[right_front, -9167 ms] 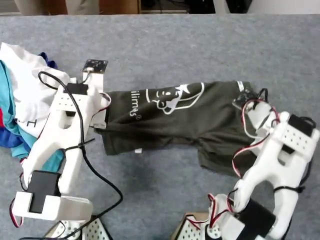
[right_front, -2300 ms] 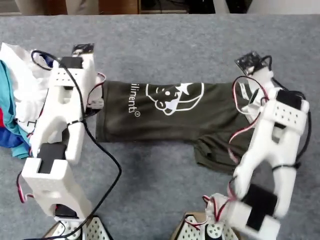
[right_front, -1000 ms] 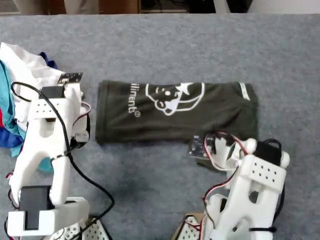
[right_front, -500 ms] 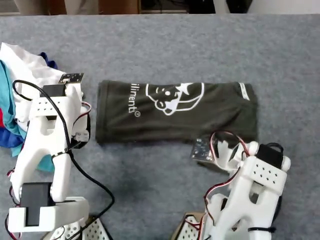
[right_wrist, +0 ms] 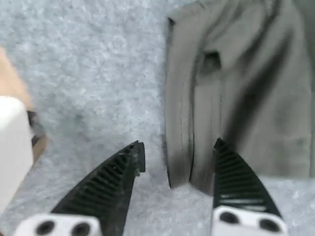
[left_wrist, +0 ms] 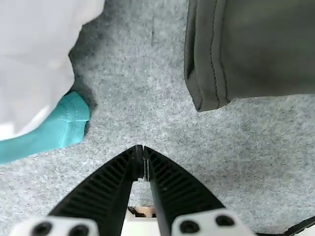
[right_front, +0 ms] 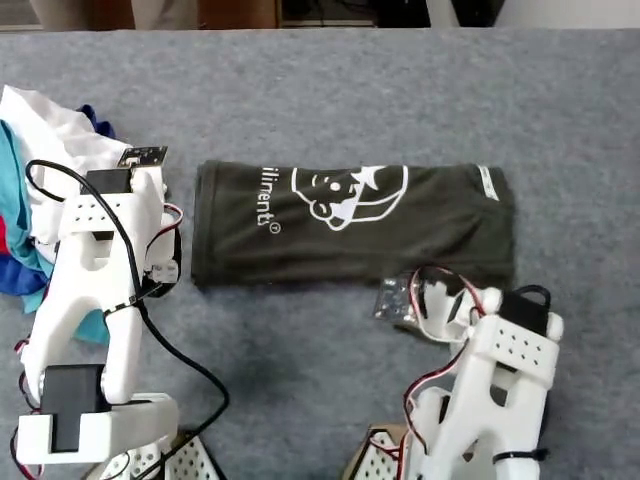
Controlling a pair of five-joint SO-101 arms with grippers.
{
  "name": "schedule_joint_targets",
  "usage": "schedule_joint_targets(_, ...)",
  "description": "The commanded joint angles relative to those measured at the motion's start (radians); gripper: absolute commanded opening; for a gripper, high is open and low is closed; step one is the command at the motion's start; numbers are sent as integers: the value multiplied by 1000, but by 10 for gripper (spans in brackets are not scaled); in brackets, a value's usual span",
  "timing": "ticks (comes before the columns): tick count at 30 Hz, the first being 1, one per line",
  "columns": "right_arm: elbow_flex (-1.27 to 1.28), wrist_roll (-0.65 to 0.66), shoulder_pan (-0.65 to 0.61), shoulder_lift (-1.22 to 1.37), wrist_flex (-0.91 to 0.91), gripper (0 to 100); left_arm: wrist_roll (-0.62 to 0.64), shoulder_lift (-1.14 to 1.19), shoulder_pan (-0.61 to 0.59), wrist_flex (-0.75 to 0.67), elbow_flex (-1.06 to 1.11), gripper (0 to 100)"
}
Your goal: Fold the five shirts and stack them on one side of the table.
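A dark olive shirt (right_front: 350,225) with a white print lies folded into a long band across the middle of the table. My left gripper (left_wrist: 141,160) is shut and holds nothing. It hovers over bare carpet just off the shirt's near left corner (left_wrist: 211,73). My right gripper (right_wrist: 177,150) is open at the shirt's near right part, with a bunched fold of dark cloth (right_wrist: 184,128) lying between its fingers. In the high view the right arm (right_front: 505,345) covers that part of the shirt.
A heap of unfolded shirts, white (right_front: 50,150), teal (right_front: 15,205) and blue, lies at the table's left edge beside the left arm (right_front: 100,260). Teal cloth (left_wrist: 49,132) and white cloth (left_wrist: 34,49) lie close to my left gripper. Grey carpet (right_front: 300,90) covers the table.
The right gripper opened and moved to the shirt's near right part; the left, now shut, moved off the shirt's left end. In the last second the right arm shifted slightly; the left stayed still.
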Motion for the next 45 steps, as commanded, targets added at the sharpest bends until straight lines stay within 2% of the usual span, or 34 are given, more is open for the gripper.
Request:
schedule_joint_targets(1, 41, 3, -21, 4, -100, 196, -3, -2, -9, 8, -31, 19)
schedule_joint_targets(6, 41, 2, -19, -4, -137, 57, -3, -2, -9, 12, -29, 19)
schedule_joint_targets(11, 2, -25, -27, 2, -149, 96, -3, -2, -9, 14, -29, 19)
schedule_joint_targets(22, 99, -25, -35, 4, -331, 98, -3, -2, -9, 12, -29, 19)
schedule_joint_targets(32, 127, -26, -70, 4, -334, 98, -3, -2, -9, 14, -25, 19)
schedule_joint_targets(38, 249, -26, -68, 4, -509, 98, -3, -4, -9, 6, 8, 19)
schedule_joint_targets(45, 271, -63, -67, 2, -529, 97, -3, -4, -9, 6, 8, 19)
